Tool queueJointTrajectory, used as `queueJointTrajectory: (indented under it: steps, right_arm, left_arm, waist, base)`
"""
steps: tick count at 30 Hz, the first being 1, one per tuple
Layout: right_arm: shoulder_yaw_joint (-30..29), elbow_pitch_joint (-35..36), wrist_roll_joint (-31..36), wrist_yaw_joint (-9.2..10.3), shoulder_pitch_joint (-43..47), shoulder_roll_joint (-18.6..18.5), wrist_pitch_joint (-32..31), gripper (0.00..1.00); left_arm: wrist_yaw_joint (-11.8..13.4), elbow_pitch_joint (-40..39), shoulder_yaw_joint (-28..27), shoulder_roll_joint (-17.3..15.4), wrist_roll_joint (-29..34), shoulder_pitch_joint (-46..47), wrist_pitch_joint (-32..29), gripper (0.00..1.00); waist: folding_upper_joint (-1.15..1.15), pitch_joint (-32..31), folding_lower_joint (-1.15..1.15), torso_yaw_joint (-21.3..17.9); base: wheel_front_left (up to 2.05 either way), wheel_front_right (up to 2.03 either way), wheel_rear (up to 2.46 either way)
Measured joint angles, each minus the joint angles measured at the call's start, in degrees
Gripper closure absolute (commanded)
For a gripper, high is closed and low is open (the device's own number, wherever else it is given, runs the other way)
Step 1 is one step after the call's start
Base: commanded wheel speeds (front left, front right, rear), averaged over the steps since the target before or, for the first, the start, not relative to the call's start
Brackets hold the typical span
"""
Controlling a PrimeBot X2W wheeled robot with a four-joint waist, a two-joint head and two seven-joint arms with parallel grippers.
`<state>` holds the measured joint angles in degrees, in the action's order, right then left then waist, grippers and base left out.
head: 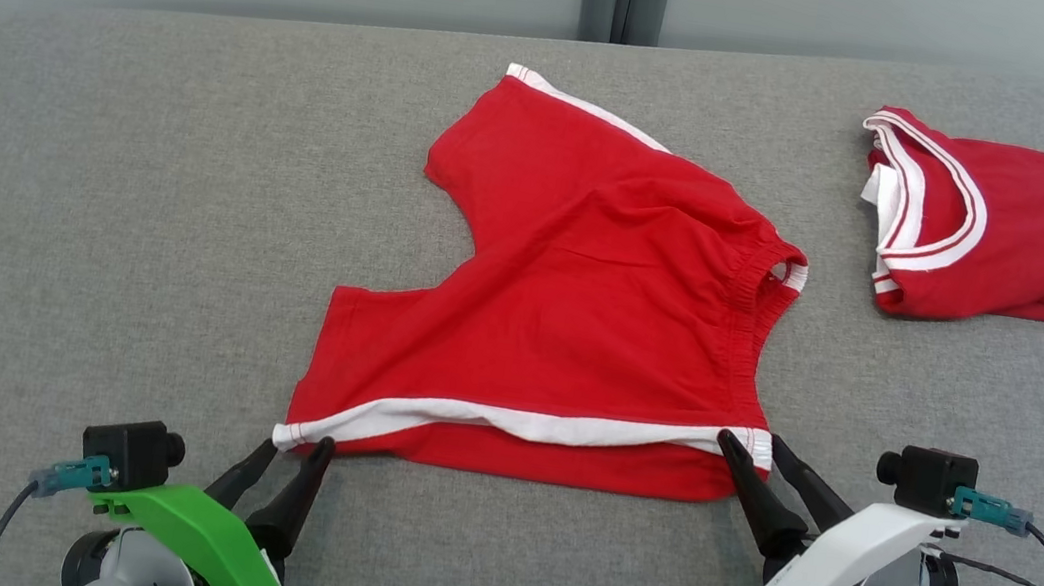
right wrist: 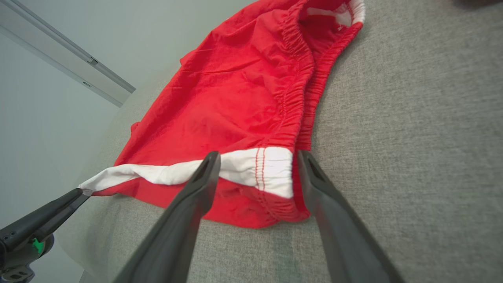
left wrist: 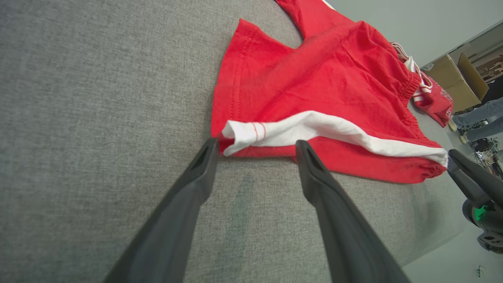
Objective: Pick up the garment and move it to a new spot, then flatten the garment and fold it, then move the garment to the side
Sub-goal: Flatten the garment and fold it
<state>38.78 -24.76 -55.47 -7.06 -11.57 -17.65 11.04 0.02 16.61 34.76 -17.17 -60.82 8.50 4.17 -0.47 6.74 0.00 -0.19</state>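
Note:
The garment (head: 581, 301) is a pair of red shorts with a white side stripe, lying spread out on the grey fabric table (head: 94, 176). My left gripper (head: 298, 447) is open at the near left corner, its fingertips straddling the white hem end (left wrist: 243, 135). The left gripper (left wrist: 256, 143) holds nothing between its fingers. At the near right corner, by the elastic waistband (right wrist: 298, 78), my right gripper (head: 751, 440) is open. The right gripper (right wrist: 258, 154) has its tips on either side of the white stripe's end, not closed on it.
A folded red jersey (head: 1013, 237) with dark lettering lies at the table's far right. A cardboard box (left wrist: 456, 78) and a person's legs (left wrist: 475, 118) stand beyond the table. Bare table surface stretches to the left of the shorts.

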Motion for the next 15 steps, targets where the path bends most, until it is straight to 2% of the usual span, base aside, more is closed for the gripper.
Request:
queueJointTrajectory:
  steps: [15]
  right_arm:
    - [0.5,-0.6,-0.1,0.0,-1.0,0.0,0.0,0.0]
  left_arm:
    - [0.0,0.1,-0.3,0.0,0.0,0.0,0.0,0.0]
  waist:
    - [0.0,0.0,0.0,-0.5]
  base:
    - [0.0,0.0,0.0]
